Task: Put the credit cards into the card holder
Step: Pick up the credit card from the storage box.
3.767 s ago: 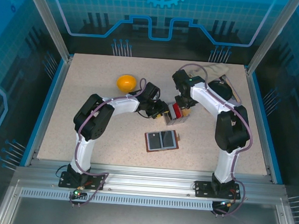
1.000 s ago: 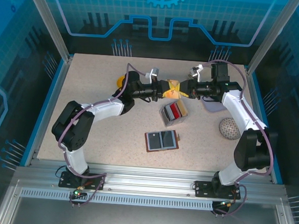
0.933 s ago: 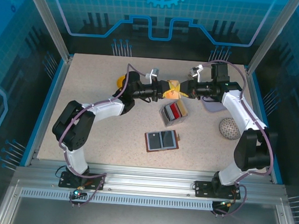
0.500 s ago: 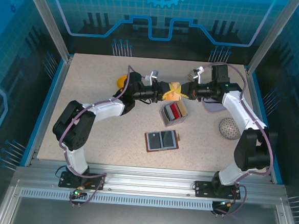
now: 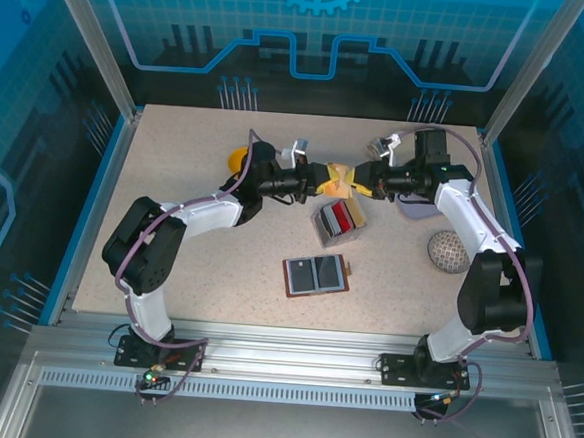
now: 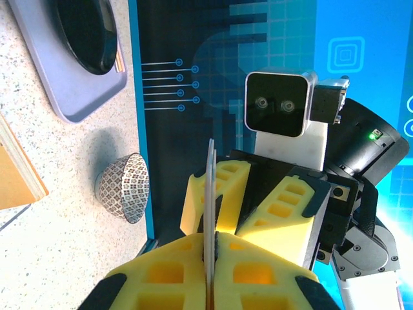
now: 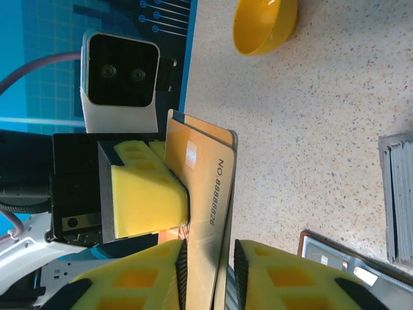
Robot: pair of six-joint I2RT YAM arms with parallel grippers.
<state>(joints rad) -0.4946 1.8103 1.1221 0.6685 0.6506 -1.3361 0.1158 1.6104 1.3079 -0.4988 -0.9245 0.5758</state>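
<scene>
**Credit cards (image 7: 206, 181) held in mid-air between both grippers**

The left gripper (image 6: 210, 250) is clamped shut on one end of the credit cards, which are seen edge-on between its yellow pads. The right gripper (image 7: 210, 255) is set around the opposite end with its jaws slightly parted. A thin gap shows beside the cards, so no firm hold is judged there. The cards are held above the far half of the table.

A hand-over or regrasp is judged to be the step in hand. One firm grip must be settled first. The cards must then be lowered and slid edge-first into a pocket.

The card holder (image 5: 316, 276) lies open nearer the bases. The clear tray box (image 5: 340, 220), holding more cards, stands between it and the held cards. A yellow bowl (image 5: 238, 158) and a patterned bowl (image 5: 448, 250) are set well aside.
</scene>
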